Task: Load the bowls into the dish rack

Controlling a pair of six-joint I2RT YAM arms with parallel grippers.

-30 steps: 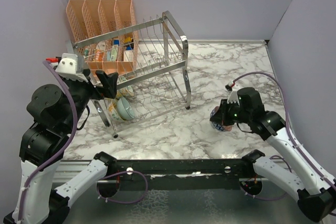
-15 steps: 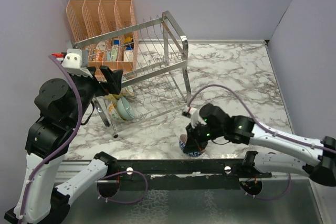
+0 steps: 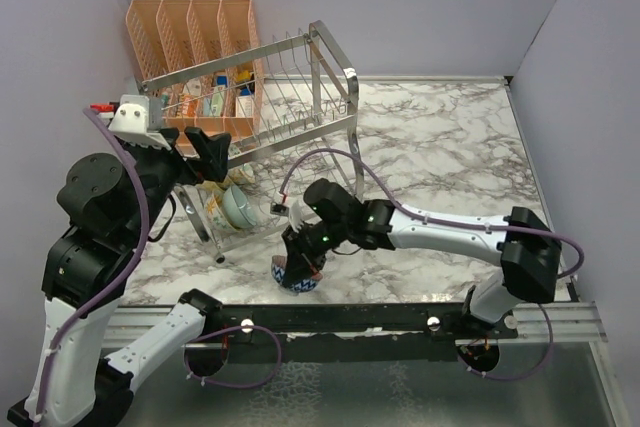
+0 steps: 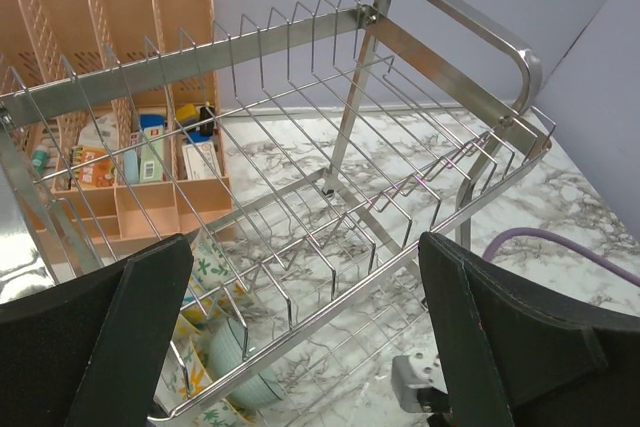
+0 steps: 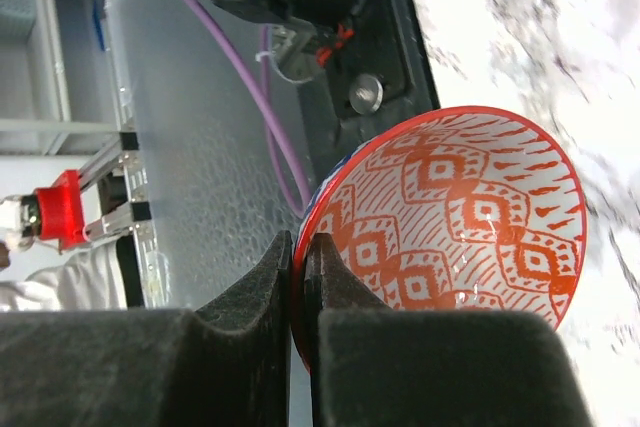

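Marble table (image 3: 450,147), walled on three sides. Dish rack (image 3: 322,125) of two-tier chrome wire stands at the left rear, its tall end frame toward the table's middle, and a peach organizer (image 3: 190,22) sits just behind it, small packets in its compartments. The right arm (image 3: 450,232) is stretched low across the table toward the left, in front of the rack. Left gripper (image 3: 205,152) hovers over the rack's left end; in the left wrist view its fingers (image 4: 110,347) are spread wide, with nothing between them but the tines of the rack (image 4: 400,67) below. Right gripper (image 3: 302,252) is clamped on the rim of a red-orange bowl (image 3: 298,277) — fingers (image 5: 270,287) closed on either side of the rim, the diamond-patterned inside (image 5: 460,217) tipped on its side toward the wrist camera. This bowl is at the table's near edge, in front of the rack's lower tier and apart from it; cannot tell whether it touches the table. On the lower tier, left end, a teal bowl (image 3: 237,207) stands on edge, a leaf-patterned bowl (image 4: 205,267) just beside it.
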